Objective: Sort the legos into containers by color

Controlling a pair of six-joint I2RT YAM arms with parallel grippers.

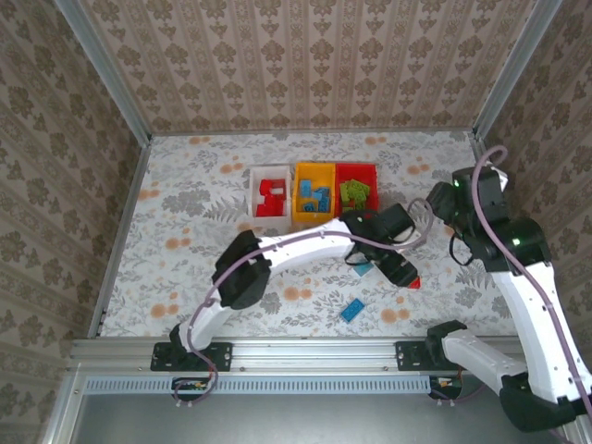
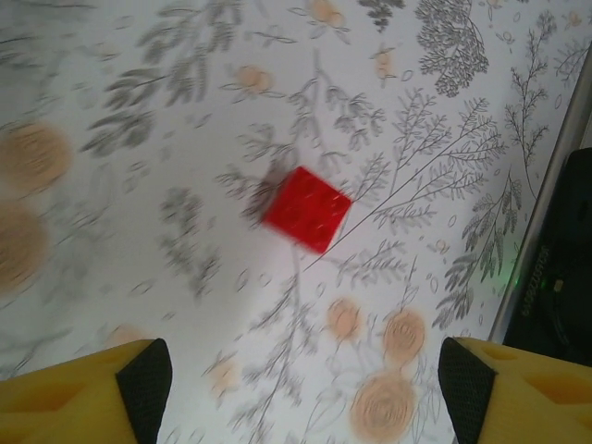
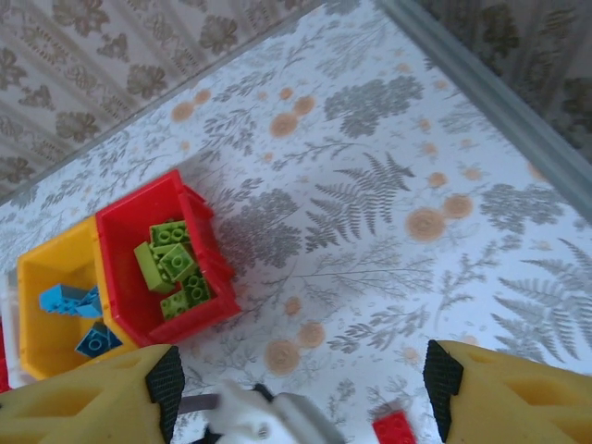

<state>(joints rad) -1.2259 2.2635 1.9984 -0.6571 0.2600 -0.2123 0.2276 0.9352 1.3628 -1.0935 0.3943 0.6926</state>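
Left gripper [image 2: 301, 388] gapes above red lego [image 2: 306, 209], bare table [image 2: 139, 185] all round

- The table [image 1: 185, 240] is white, printed with grey ferns and leaves and pale orange blossoms.
- The walls [image 1: 314, 65] are beige with brown damask motifs in stripes.
- A white bin [image 1: 252, 190] holds red bricks [image 1: 271, 196].
- A yellow-orange bin [image 1: 296, 199] holds blue bricks [image 1: 314, 197].
- A red bin [image 1: 374, 185] holds lime green bricks [image 1: 354, 192].
- One loose red brick [image 2: 306, 209] and two loose blue bricks [image 1: 351, 311] lie on the floral print.
- The arms [image 1: 296, 245] are white with black joints, and a lilac cable [image 1: 490, 157] runs along them.
- The left gripper [image 2: 305, 388] and right gripper [image 3: 301, 384] have yellow fingers with black pads.
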